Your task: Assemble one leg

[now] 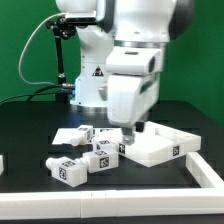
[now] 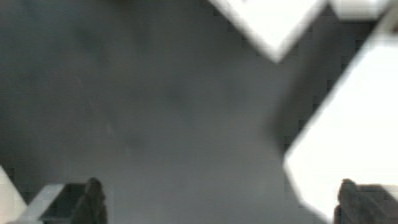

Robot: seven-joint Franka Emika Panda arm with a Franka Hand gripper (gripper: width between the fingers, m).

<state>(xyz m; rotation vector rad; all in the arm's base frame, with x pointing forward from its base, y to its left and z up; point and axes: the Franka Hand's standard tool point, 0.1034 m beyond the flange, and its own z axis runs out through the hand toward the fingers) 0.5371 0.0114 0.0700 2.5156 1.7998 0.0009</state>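
Four legs lie on the black table in the exterior view: one (image 1: 105,140) just to the left of my gripper, one (image 1: 103,158) in front of it, one (image 1: 68,168) further left, and one behind them by the thin white board. They are small white blocks with black-and-white tags. My gripper (image 1: 137,127) hangs low between the nearest leg and the large flat white square piece with raised rim (image 1: 160,146). In the wrist view my gripper (image 2: 226,200) is open, with only dark table between the fingertips (image 2: 80,200). The view is blurred; a white shape (image 2: 356,120) lies to one side.
A thin flat white board (image 1: 72,133) lies behind the legs. A white rail (image 1: 205,172) runs along the front right of the table. A small white object (image 1: 2,162) sits at the exterior view's left edge. The robot base (image 1: 95,75) stands behind.
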